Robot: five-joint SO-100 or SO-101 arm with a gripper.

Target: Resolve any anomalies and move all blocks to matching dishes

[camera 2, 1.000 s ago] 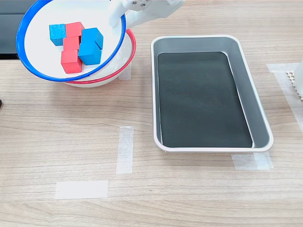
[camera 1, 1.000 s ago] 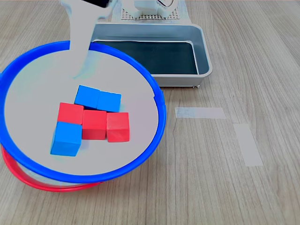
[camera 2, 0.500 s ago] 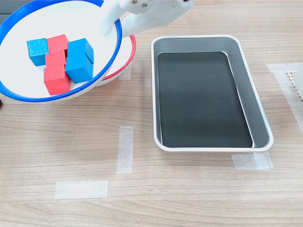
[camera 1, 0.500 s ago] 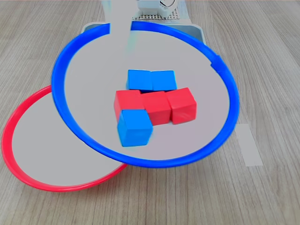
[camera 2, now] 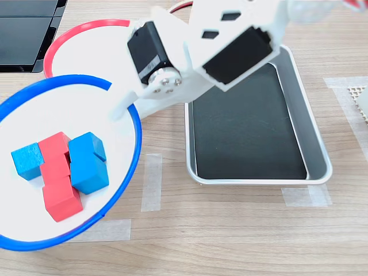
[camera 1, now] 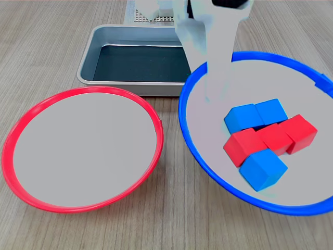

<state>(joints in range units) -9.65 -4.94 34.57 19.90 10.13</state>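
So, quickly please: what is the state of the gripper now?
Gripper: closed on the rim of the blue dish, which holds all six blocks.

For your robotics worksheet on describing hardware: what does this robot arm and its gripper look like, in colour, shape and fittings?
The arm is white moulded plastic with blocky, angular shells. Black rectangular servo motors sit recessed in the shells, and one joint shows a round silver hub with small screws. The gripper ends in plain white, flat, tapering fingers. A red cable shows at the top of the arm, but no printed markings are visible in either exterior view.
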